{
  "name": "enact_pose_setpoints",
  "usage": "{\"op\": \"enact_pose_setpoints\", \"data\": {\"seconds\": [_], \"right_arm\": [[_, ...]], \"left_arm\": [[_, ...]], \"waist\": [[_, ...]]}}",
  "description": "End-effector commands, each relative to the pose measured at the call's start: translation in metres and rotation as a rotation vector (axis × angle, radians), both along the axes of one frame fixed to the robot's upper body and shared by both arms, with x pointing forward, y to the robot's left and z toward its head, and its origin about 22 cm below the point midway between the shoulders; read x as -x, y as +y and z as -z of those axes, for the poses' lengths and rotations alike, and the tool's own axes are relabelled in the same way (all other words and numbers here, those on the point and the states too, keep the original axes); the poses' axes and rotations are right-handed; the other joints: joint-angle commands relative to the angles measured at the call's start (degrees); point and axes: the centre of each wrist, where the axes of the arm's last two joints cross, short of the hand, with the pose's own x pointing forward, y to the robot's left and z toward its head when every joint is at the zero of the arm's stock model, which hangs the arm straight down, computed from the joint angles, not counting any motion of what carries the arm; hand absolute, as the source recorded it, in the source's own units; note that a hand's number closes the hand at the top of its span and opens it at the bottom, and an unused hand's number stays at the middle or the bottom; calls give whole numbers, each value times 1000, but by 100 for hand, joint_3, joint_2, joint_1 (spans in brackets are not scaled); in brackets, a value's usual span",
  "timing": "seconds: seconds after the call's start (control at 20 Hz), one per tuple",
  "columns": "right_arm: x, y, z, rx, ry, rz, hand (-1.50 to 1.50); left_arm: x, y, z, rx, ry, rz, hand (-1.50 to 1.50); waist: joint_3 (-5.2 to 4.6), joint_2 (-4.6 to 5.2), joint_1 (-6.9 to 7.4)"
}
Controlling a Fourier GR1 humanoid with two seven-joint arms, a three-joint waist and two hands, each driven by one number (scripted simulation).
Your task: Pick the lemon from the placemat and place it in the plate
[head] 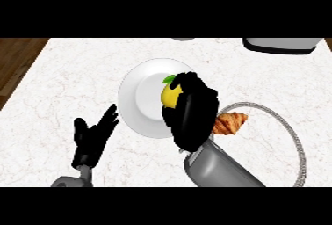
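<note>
A yellow lemon (170, 93) with a green leaf sits over the white plate (139, 99) in the middle of the counter. My right hand (193, 110) is over the plate's right side, its black fingers curled round the lemon and hiding the lemon's right half. Whether the lemon touches the plate I cannot tell. The round placemat (293, 132) with a grey rope rim lies at the right, partly under my right forearm. My left hand (92, 136) rests open, fingers up, at the lower left, apart from the plate.
A croissant (230, 123) lies on the placemat's left part, just right of my right hand. A dark and white appliance (282, 44) stands at the back right. Dark wood floor shows past the counter's left edge (26, 79).
</note>
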Motion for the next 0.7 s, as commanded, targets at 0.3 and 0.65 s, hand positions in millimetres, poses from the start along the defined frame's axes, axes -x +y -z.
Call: {"op": "enact_pose_setpoints", "data": {"seconds": [0.3,0.65], "right_arm": [[-37,-18,27,-255,-33,201,150],[-64,-43,46,-329,129,322,150]], "left_arm": [[-7,-2,-5,-8,2,-11,0],[-3,-3,3,10,3,-24,0]], "waist": [[0,64,-106],[0,96,-75]]}}
